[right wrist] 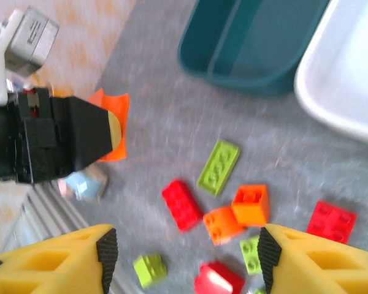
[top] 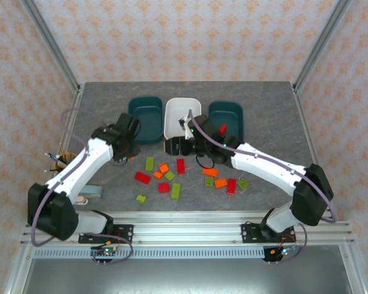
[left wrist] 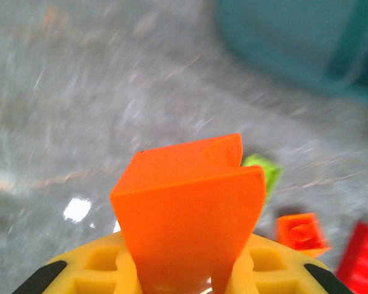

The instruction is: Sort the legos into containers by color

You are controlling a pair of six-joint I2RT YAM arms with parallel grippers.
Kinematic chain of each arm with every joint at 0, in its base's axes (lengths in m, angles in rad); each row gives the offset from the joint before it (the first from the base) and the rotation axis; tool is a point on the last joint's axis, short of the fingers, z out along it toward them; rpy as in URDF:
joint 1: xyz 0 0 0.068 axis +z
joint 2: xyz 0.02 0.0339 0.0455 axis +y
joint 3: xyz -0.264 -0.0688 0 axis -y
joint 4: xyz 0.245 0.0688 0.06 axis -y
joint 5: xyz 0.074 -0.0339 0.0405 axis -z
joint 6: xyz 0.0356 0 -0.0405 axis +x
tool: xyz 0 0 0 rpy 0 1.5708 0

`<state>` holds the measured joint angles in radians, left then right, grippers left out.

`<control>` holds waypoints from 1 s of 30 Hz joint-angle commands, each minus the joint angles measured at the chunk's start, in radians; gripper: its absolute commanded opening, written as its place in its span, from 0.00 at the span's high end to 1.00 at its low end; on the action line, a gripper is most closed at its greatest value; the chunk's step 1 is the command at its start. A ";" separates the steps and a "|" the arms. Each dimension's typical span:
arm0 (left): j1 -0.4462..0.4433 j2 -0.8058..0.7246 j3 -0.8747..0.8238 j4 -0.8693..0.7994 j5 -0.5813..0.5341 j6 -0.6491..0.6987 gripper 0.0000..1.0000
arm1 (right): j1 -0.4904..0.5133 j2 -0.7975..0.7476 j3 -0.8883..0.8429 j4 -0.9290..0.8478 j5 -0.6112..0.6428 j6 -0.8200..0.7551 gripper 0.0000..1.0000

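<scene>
Over the grey tabletop (top: 264, 98) the left hand (left wrist: 190, 275) clamps an orange lego brick (left wrist: 190, 214); the right hand (right wrist: 184, 254) is spread apart.

- An orange lego (left wrist: 190, 208) is standing upright, pinched in the left gripper (left wrist: 187, 278).
- Red, orange and green loose legos (top: 181, 165) are lying scattered (some touching) on the table.
- A red lego (top: 222, 128) is sitting in the right teal container (top: 233, 113), beside the white container (top: 178, 113).

Loose legos (right wrist: 218, 166) near teal bin (right wrist: 245, 78)
</scene>
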<state>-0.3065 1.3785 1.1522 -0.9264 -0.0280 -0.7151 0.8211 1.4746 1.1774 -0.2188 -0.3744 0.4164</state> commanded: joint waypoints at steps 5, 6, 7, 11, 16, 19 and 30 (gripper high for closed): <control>0.045 0.391 0.397 -0.043 -0.005 0.157 0.72 | -0.119 -0.024 0.074 0.051 0.143 0.141 0.17; 0.051 0.445 0.453 -0.048 0.000 0.168 0.72 | -0.132 -0.020 0.079 0.041 0.143 0.158 0.12; 0.056 0.507 0.519 -0.058 0.003 0.176 0.72 | -0.144 -0.016 0.086 0.027 0.141 0.177 0.08; 0.081 0.739 0.741 -0.100 0.020 0.223 0.72 | -0.171 -0.007 0.115 -0.049 0.126 0.198 0.00; 0.099 0.914 0.924 -0.138 0.028 0.251 0.71 | -0.172 -0.039 0.100 -0.106 0.137 0.189 0.00; 0.110 0.974 0.972 -0.143 0.045 0.250 0.69 | -0.172 -0.058 0.087 -0.136 0.143 0.177 0.00; 0.116 0.964 0.998 -0.157 0.053 0.228 0.42 | -0.174 -0.091 0.087 -0.258 0.199 0.135 0.00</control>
<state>-0.1997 2.3939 2.1098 -1.0370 0.0372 -0.4908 0.6472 1.4189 1.2598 -0.4191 -0.2199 0.5751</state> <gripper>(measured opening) 0.563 0.998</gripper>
